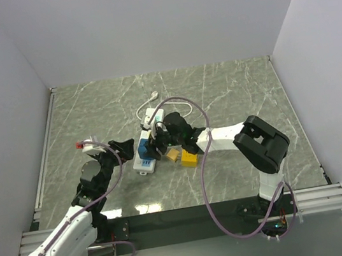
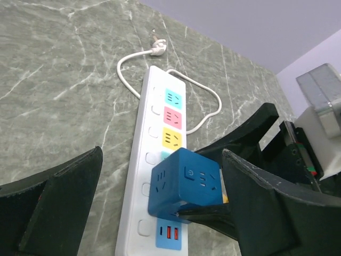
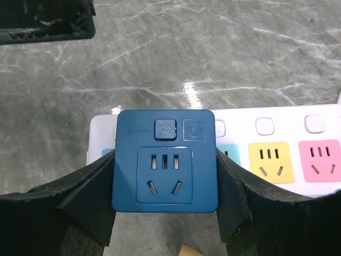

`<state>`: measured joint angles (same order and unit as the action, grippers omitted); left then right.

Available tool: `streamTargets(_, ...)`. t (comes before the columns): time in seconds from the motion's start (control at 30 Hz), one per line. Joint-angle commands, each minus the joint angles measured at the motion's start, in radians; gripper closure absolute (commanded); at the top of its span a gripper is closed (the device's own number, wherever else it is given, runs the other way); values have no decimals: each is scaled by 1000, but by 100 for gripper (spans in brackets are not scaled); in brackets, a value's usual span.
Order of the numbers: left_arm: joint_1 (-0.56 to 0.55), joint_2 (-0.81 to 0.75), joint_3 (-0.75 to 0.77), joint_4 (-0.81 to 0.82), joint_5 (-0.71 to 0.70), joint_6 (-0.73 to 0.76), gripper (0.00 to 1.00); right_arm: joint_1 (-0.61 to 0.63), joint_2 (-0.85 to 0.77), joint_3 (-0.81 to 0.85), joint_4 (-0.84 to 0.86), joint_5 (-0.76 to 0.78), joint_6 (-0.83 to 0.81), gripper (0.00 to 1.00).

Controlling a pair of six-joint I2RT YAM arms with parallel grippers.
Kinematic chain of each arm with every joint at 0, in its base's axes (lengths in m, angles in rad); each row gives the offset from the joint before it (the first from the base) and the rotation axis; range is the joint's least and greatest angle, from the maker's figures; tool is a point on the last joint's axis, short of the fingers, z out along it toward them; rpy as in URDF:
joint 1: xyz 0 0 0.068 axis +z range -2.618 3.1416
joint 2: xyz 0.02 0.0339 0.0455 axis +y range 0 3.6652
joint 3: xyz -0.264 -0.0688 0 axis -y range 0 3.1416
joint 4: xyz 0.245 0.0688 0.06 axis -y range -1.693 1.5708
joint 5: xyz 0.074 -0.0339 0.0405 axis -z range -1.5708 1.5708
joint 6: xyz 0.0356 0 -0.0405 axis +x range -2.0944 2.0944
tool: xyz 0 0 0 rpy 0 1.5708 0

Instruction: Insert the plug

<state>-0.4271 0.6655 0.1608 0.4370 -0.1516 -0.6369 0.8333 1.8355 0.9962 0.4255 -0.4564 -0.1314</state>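
Observation:
A blue cube plug with a socket face and a power button sits between the pads of my right gripper, which is opening at its two sides. The cube rests on the white power strip, over the socket just above the blue USB panel; whether its pins are fully in is hidden. My left gripper stands open, its fingers wide, to the left of the strip and cube and touching neither. In the top view the cube is at the strip's near end, with the left gripper just to its left.
The strip carries yellow, pink and teal sockets beyond the cube. Its white cord loops behind it to a loose plug. Two yellow blocks lie under the right arm, just right of the strip.

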Motion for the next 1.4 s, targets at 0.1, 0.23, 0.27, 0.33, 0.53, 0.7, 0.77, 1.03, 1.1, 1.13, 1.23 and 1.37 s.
streamTargets(0.1,-9,-15,-3,-9,-29,28,0,4,-32,30,22,4,30,17)
streamTargets(0.23,-10,-12,-3,-17,-37,28,0,6,-21,18,55,16,35,4)
streamTargets(0.27,-12,-10,-4,-15,-39,29,0,4,-19,18,56,22,35,4)
streamTargets(0.33,-15,-7,-3,-12,-39,32,0,6,-21,21,53,39,36,4)
streamTargets(0.53,-48,32,5,48,-60,68,1,1,-119,-33,91,126,44,4)
streamTargets(0.7,-107,109,25,120,-92,108,0,-11,-229,-117,111,249,70,4)
streamTargets(0.77,-133,146,29,162,-98,117,1,-17,-264,-152,127,263,76,3)
streamTargets(1.03,-226,354,123,220,-152,174,1,-52,-430,-252,92,378,130,3)
streamTargets(1.1,-252,408,155,212,-193,192,1,-89,-478,-290,99,401,177,3)
streamTargets(1.13,-277,423,176,209,-203,204,1,-101,-507,-319,108,409,203,3)
streamTargets(1.23,-317,489,215,186,-265,223,1,-134,-539,-347,96,447,237,3)
streamTargets(1.37,-361,571,285,121,-374,250,1,-134,-561,-375,44,504,288,3)
